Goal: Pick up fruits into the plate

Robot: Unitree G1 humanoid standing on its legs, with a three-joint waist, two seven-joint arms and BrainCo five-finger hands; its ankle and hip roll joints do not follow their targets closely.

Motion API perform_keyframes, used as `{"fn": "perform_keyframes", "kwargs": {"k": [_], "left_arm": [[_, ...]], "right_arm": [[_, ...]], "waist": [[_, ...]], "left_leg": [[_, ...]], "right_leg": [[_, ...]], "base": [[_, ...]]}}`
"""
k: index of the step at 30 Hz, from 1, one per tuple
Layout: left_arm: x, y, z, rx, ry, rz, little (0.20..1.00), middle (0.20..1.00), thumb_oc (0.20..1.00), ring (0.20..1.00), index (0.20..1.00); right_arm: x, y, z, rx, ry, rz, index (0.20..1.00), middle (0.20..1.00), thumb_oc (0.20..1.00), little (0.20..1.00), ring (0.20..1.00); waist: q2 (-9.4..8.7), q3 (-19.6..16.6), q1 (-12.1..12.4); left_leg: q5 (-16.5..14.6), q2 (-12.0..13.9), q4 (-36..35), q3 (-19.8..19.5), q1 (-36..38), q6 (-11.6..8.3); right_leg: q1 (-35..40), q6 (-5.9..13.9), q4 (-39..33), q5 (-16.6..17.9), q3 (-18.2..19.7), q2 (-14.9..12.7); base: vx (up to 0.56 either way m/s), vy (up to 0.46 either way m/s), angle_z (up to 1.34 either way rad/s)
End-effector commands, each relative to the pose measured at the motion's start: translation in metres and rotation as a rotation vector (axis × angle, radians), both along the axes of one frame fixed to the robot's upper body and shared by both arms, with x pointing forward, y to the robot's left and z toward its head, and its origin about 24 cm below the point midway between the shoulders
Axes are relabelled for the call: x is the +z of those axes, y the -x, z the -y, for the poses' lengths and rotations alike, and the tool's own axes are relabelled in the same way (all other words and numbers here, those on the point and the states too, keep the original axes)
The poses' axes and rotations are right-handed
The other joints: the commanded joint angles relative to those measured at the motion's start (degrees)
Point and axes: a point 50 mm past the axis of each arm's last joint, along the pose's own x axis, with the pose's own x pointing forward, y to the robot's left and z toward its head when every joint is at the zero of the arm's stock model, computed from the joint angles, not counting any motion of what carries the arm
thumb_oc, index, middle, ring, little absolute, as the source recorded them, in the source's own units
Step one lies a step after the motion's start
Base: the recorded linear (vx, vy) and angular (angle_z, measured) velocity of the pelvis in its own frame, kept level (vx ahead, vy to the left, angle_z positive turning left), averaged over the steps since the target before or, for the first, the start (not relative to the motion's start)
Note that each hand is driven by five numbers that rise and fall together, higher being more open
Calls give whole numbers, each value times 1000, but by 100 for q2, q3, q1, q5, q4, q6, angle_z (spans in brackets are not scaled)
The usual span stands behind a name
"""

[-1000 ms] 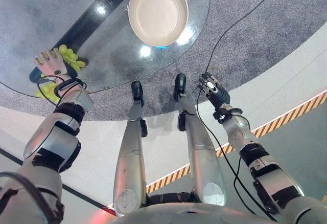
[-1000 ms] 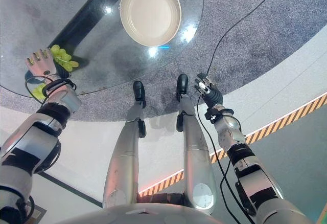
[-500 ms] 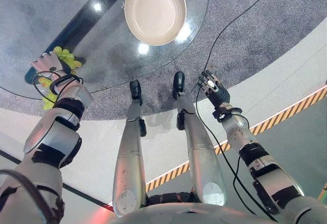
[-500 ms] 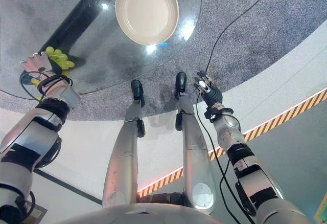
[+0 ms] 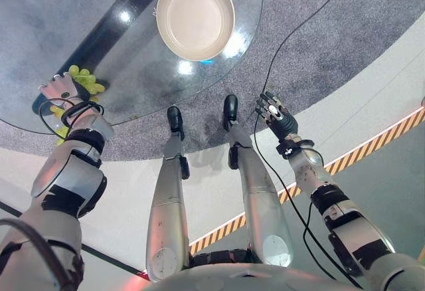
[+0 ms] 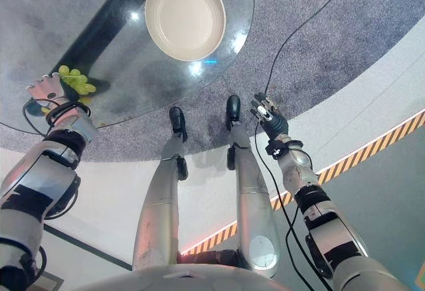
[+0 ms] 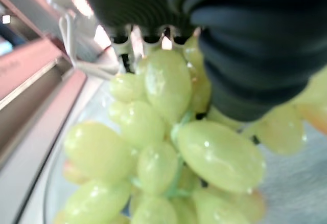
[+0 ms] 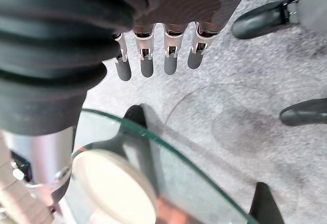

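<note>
Head views: a round glass desk (image 5: 133,72) fills the upper left of the frame, with a cream plate (image 5: 195,15) at top centre and green grapes (image 5: 83,78) near the desk's lower-left rim.
Left wrist view: the grapes (image 7: 168,147) seen from very close, a tight bunch of pale green berries on a thin green stem, lying right under the hand's dark cover.
Right wrist view: the curved glass edge of the desk, the plate (image 8: 115,185) seen side-on, and grey carpet (image 8: 230,106) beyond.
Left hand: the left hand (image 5: 61,93) sits at the left edge of the frame, on top of the bunch, which spreads to its upper right and also shows below the wrist.
Left hand state: its fingers are in view, partly closed on the bunch.
Right hand: the right hand (image 6: 267,116) hangs right of centre, off the desk and over the carpet, fingers straight and loosely spread, holding nothing.
Grapes to plate: well apart, with bare glass between them.
Edges: the grapes lie close to the desk's rim; the plate sits further in from the edge.
</note>
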Motion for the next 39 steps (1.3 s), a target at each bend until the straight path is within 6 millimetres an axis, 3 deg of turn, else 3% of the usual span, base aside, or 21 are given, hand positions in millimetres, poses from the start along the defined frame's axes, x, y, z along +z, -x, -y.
{"fn": "perform_keyframes", "kwargs": {"k": [1, 12, 18, 26, 34, 39], "left_arm": [[-8, 9, -12, -1, 114, 88, 200, 200, 200, 200, 200], [-1, 6, -1, -196, 287, 286, 200, 200, 200, 200, 200], [5, 11, 13, -392, 365, 347, 200, 200, 200, 200, 200], [13, 23, 36, -646, 400, 312, 200, 200, 200, 200, 200], [16, 35, 77, -959, 477, 137, 200, 200, 200, 200, 200], [19, 39, 98, -1107, 535, 48, 200, 200, 200, 200, 200]], "right_arm": [[-2, 12, 1, 10, -12, 46, 1000, 1000, 1000, 1000, 1000], [-14, 25, 9, -9, -3, 20, 1000, 1000, 1000, 1000, 1000], [-19, 39, 14, -16, 31, 20, 1000, 1000, 1000, 1000, 1000], [-11, 50, 16, 23, 94, 65, 1000, 1000, 1000, 1000, 1000], [5, 52, 14, 126, 195, 64, 1000, 1000, 1000, 1000, 1000], [15, 50, 11, 221, 258, 36, 1000, 1000, 1000, 1000, 1000]], "waist": [[48, -147, 212], [273, -147, 311], [389, -195, 360], [416, -872, 497], [304, -1791, 669], [232, -2105, 715]], "left_leg": [[-182, -496, -389, -62, 469, 270], [-331, -443, -564, -14, 1667, 267], [-475, -443, -790, 17, 2683, 244], [-514, -463, -1246, -52, 3488, 232], [-638, -473, -1538, -145, 4379, 252], [-715, -461, -1653, -114, 4772, 263]], "right_leg": [[132, 133, 505, -532, 365, 575], [1293, 211, 326, -664, 204, 294], [2327, 293, 88, -758, 109, 80], [3339, 385, -484, -737, -51, -93], [4449, 431, -1003, -719, -183, -137], [4894, 451, -1225, -698, -247, -150]], "base": [[0, 0, 0], [37, 13, 2], [76, 9, 2], [114, -53, 9], [205, -85, 13], [118, -52, 13]]}}
